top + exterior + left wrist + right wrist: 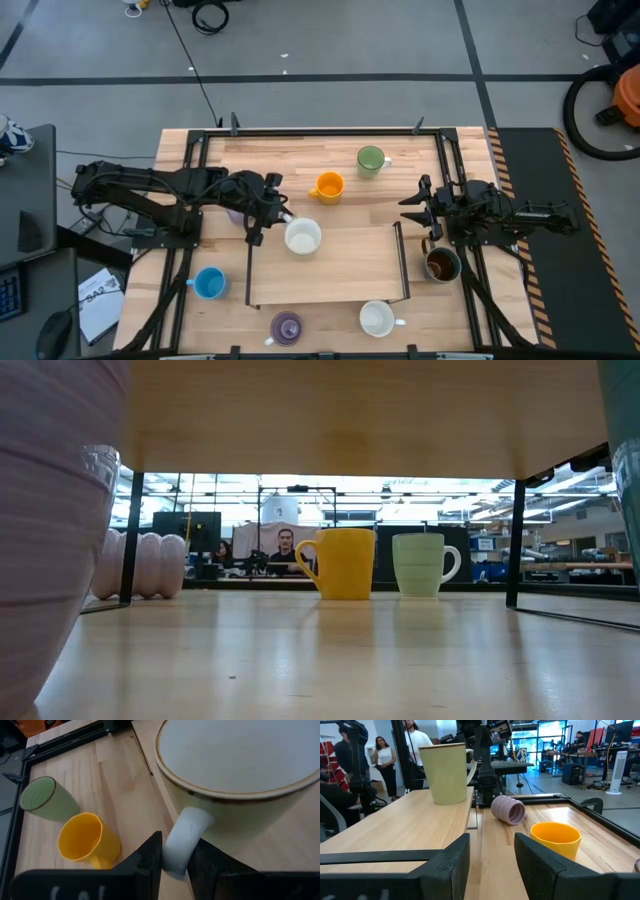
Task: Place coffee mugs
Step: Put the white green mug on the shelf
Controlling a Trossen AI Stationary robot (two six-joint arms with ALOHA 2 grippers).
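While left gripper (174, 865) fingers clasp white mug (302, 237) handle on shelf (330, 285): placing step; next release, withdraw; right gripper (425, 207) spread, idle

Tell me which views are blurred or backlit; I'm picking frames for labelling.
Low view: the ribbed lavender mug at the lens is out of focus, and the bright room behind backlights the orange mug. Left wrist view: the white ceramic mug fills the frame, soft-edged. High view: evenly lit.

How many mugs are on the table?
8: green mug and orange mug at the back; first white mug on the raised shelf; tipped lavender mug beside it, partly hidden; blue mug, front lavender mug, second white mug in front; brown mug right.
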